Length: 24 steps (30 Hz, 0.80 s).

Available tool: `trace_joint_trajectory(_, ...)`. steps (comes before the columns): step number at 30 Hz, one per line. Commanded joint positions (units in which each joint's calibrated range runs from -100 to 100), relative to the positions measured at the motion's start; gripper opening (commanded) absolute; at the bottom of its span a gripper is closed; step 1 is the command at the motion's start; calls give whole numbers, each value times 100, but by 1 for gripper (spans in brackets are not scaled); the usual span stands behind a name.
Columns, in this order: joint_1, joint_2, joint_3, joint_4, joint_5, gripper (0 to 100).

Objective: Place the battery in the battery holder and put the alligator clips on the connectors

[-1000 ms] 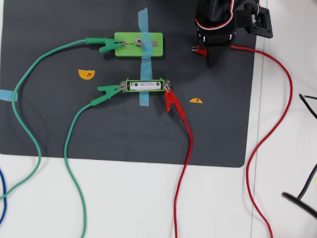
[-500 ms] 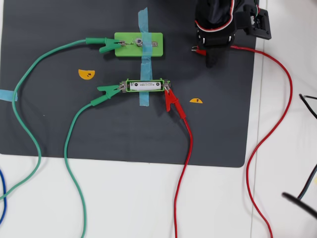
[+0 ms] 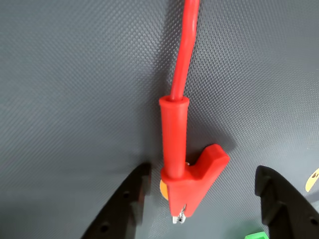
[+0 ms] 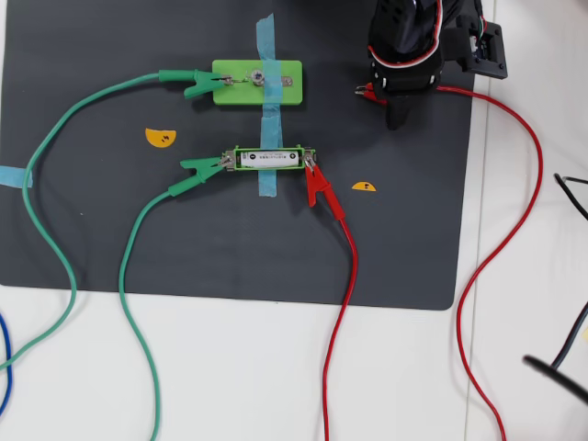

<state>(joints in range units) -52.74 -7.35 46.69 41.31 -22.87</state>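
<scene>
The battery (image 4: 266, 159) lies inside the bright-green battery holder (image 4: 266, 149) at the middle of the dark mat. A green alligator clip (image 4: 197, 166) bites the holder's left connector (image 4: 226, 161), and a red alligator clip (image 4: 318, 186) bites the right one. Another red alligator clip (image 3: 189, 179) lies loose on the mat, its nose (image 4: 366, 91) poking out from under the arm at the top right. My gripper (image 3: 202, 172) is open. Its black fingers (image 3: 127, 204) stand on either side of this clip with a gap on both sides.
A wider light-green block (image 4: 276, 82) sits higher on the mat, with a second green clip (image 4: 195, 84) on its left tab. Blue tape (image 4: 265, 41) crosses both pieces. Red (image 4: 514, 230) and green (image 4: 55, 248) wires loop over the mat (image 4: 92, 220) onto the white table.
In the overhead view the arm has shifted slightly down and to the right. The loose red clip stays where it was.
</scene>
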Motion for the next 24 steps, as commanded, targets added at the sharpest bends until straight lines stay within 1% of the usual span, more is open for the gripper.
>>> trace_joint_trajectory(1,19,101,-327,-19,13,21)
trace_joint_trajectory(5,19,450,-590,24,3,21)
trace_joint_trajectory(11,50,544,-599,41,-2,21)
trace_joint_trajectory(19,100,544,-634,652,-23,21)
trace_joint_trajectory(24,100,544,-634,738,-2,21)
